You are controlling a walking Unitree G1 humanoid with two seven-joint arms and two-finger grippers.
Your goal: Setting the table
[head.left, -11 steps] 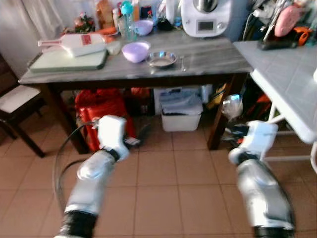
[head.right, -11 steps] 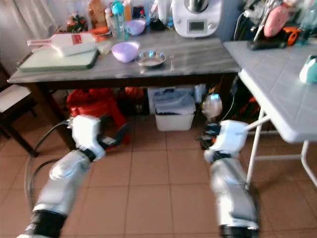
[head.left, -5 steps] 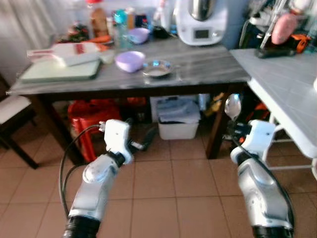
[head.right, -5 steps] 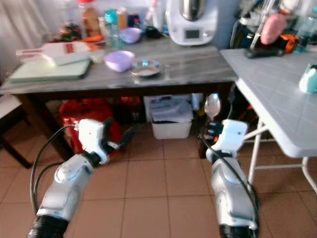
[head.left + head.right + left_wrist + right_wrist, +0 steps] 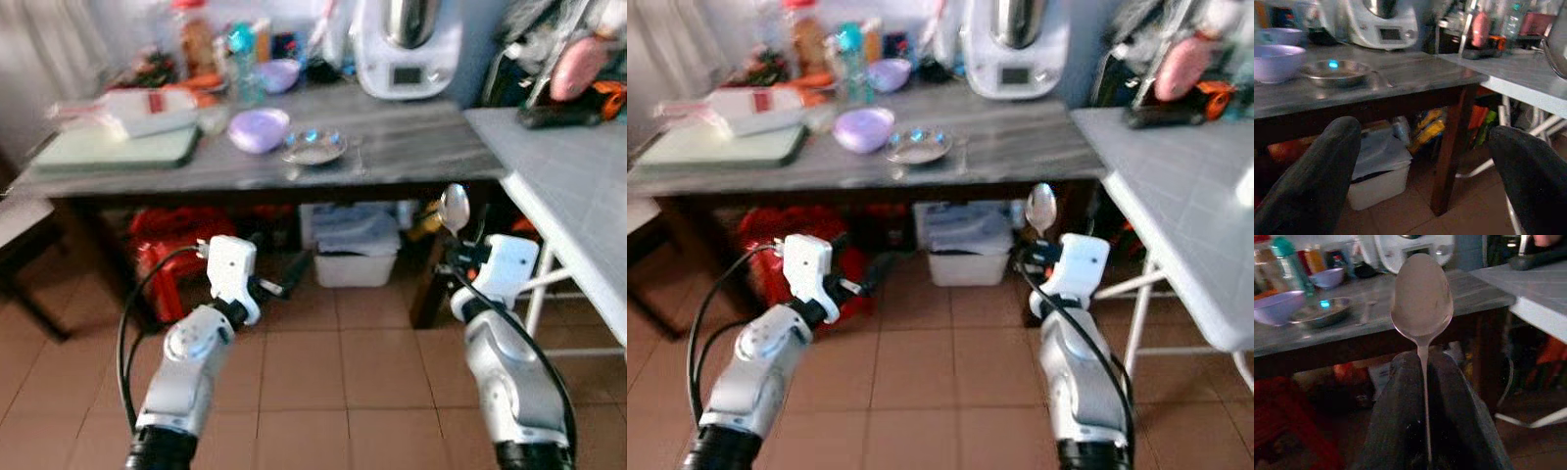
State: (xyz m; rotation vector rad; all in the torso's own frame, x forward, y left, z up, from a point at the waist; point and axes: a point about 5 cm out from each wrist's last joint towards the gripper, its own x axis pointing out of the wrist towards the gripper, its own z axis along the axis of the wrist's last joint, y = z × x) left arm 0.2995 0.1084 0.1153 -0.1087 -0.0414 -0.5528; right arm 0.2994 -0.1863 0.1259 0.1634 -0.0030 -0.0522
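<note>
One spoon (image 5: pixel 1421 296) stands bowl-up in my right gripper (image 5: pixel 1425 382), fingers clamped on its handle so it travels steady toward the grey table (image 5: pixel 411 137), where a steel plate (image 5: pixel 313 146) and purple bowl (image 5: pixel 259 128) wait. My left gripper (image 5: pixel 1425 166) hangs spread, empty. Since a second ago I've stepped closer.

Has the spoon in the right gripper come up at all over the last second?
No. The spoon has kept about the same height: its bowl only looks higher against the dark table's edge because I've stepped closer.
</note>
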